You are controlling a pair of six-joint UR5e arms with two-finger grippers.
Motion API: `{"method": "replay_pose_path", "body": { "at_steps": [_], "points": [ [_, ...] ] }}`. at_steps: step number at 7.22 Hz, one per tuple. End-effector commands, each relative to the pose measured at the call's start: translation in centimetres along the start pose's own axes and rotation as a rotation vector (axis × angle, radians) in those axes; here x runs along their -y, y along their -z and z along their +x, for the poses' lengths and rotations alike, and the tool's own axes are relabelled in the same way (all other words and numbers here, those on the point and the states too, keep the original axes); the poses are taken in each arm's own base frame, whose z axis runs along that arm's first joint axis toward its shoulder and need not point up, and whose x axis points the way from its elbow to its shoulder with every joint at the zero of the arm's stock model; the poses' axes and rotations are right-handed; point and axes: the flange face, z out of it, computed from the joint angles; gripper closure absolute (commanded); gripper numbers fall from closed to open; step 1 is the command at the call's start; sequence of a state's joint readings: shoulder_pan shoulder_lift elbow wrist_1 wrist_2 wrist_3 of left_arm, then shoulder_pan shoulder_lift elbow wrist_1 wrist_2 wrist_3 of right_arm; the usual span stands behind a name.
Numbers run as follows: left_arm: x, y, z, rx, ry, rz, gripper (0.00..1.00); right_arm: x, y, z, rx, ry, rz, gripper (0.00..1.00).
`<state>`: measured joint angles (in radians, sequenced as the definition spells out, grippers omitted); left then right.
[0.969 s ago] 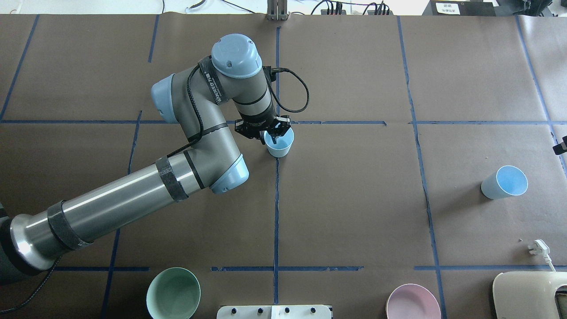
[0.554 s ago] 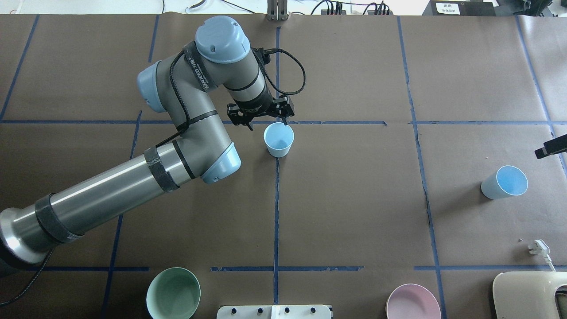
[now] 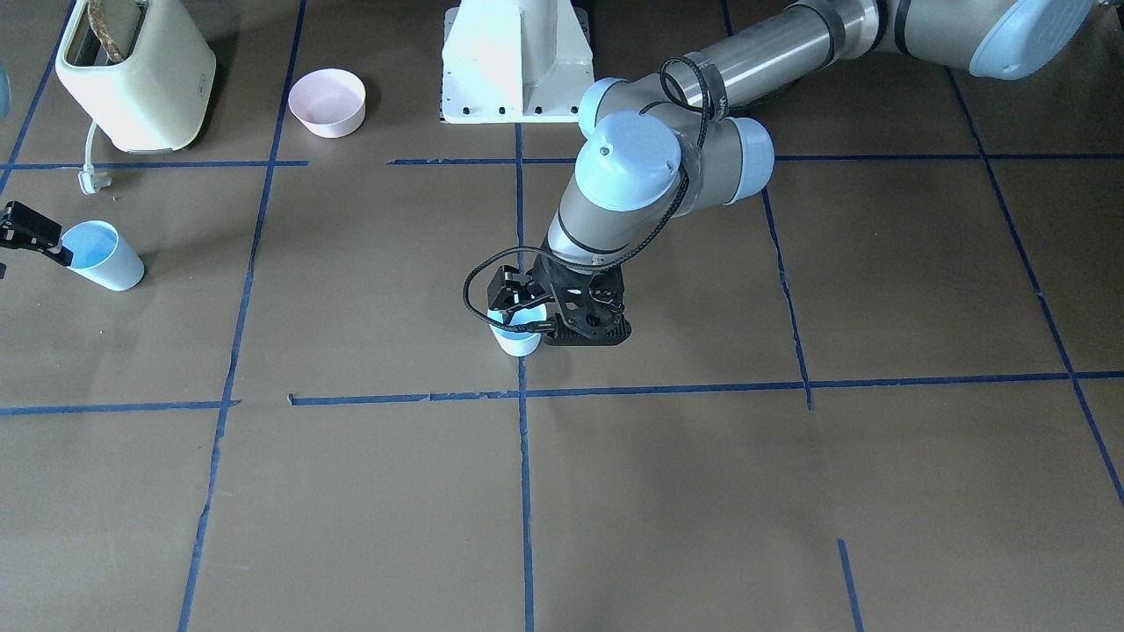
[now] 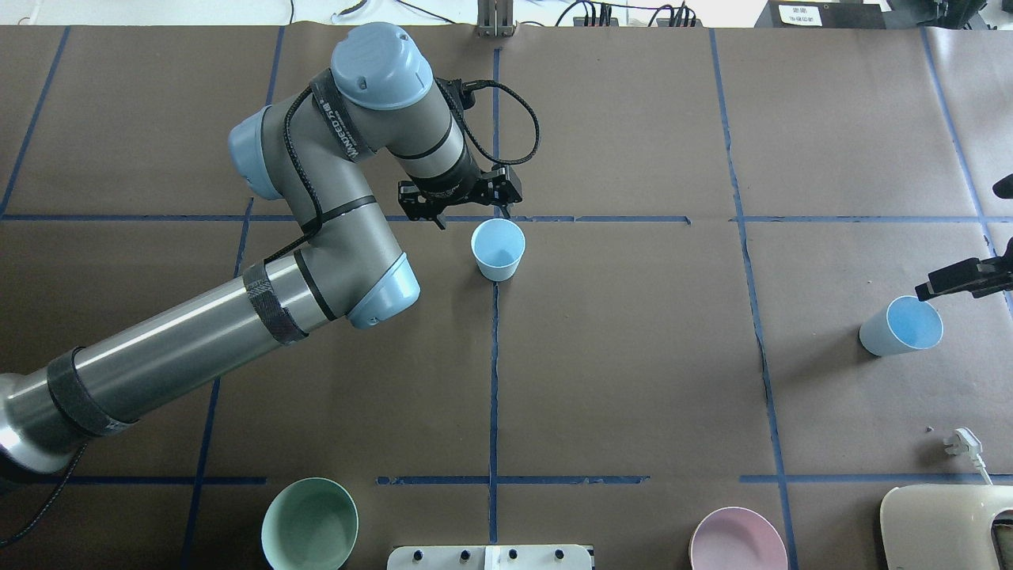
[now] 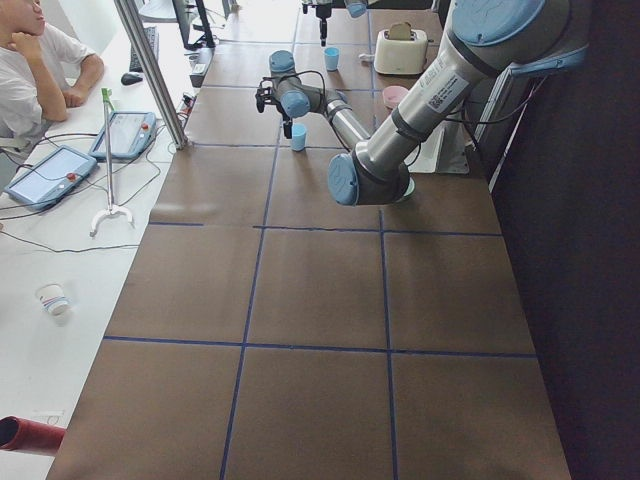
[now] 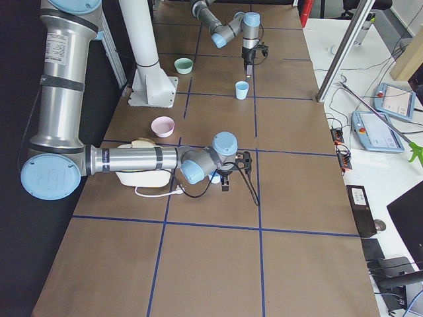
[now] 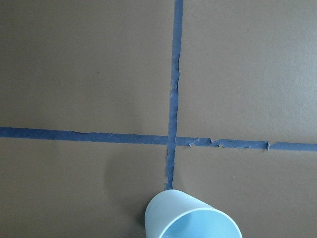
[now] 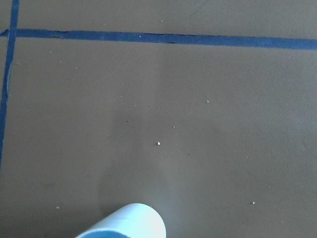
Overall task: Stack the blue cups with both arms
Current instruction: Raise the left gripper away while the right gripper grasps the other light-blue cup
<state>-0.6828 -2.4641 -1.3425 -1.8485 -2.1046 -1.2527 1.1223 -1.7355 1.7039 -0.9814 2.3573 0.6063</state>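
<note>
One pale blue cup (image 4: 498, 252) stands upright at the table's centre, on a tape crossing. It also shows in the front view (image 3: 518, 342) and at the bottom of the left wrist view (image 7: 190, 218). My left gripper (image 4: 472, 218) is open and empty, raised just beyond the cup and apart from it. The second blue cup (image 4: 902, 326) stands at the right side. It also shows in the front view (image 3: 101, 256). My right gripper (image 4: 961, 279) reaches in from the right edge, just over this cup's far rim. It is open. The right wrist view shows the cup's side and part of its rim (image 8: 131, 220).
A mint-green bowl (image 4: 310, 524) and a pink bowl (image 4: 737, 542) sit at the near edge. A cream toaster (image 4: 946, 526) and its white plug (image 4: 961, 442) are at the near right corner. The white pedestal base (image 3: 514, 61) stands between the bowls. An operator sits beside the table.
My left gripper let go of the centre cup's rim, opened, and drew up and away to the far left. My right gripper came in from the right edge toward the right cup.
</note>
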Motion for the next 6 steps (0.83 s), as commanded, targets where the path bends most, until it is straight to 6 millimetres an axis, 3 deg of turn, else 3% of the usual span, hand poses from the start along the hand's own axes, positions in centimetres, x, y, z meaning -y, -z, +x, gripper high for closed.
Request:
{"method": "replay_pose_path", "body": {
  "at_steps": [1, 3, 4, 5, 6],
  "points": [
    [-0.1, 0.0, -0.2, -0.001, 0.000, 0.000, 0.00, -1.8, -0.9, 0.3, 0.006, 0.014, -0.022, 0.00],
    [-0.2, 0.0, -0.6, 0.001, 0.001, 0.000, 0.00, -2.2, -2.2, -0.4, -0.001, 0.028, -0.045, 0.02],
    [-0.7, 0.3, -1.7, -0.003, -0.001, 0.002, 0.00, -2.3, -2.4, -0.5, -0.002, 0.028, -0.048, 0.19],
    [-1.2, 0.6, -2.6, -0.008, -0.006, 0.004, 0.00, -2.2, -3.0, -1.3, 0.000, 0.004, -0.060, 0.61],
    [-1.3, 1.0, -2.5, -0.015, -0.010, 0.008, 0.00, -2.3, -3.5, -1.7, -0.006, 0.002, -0.063, 0.94]
  ]
}}
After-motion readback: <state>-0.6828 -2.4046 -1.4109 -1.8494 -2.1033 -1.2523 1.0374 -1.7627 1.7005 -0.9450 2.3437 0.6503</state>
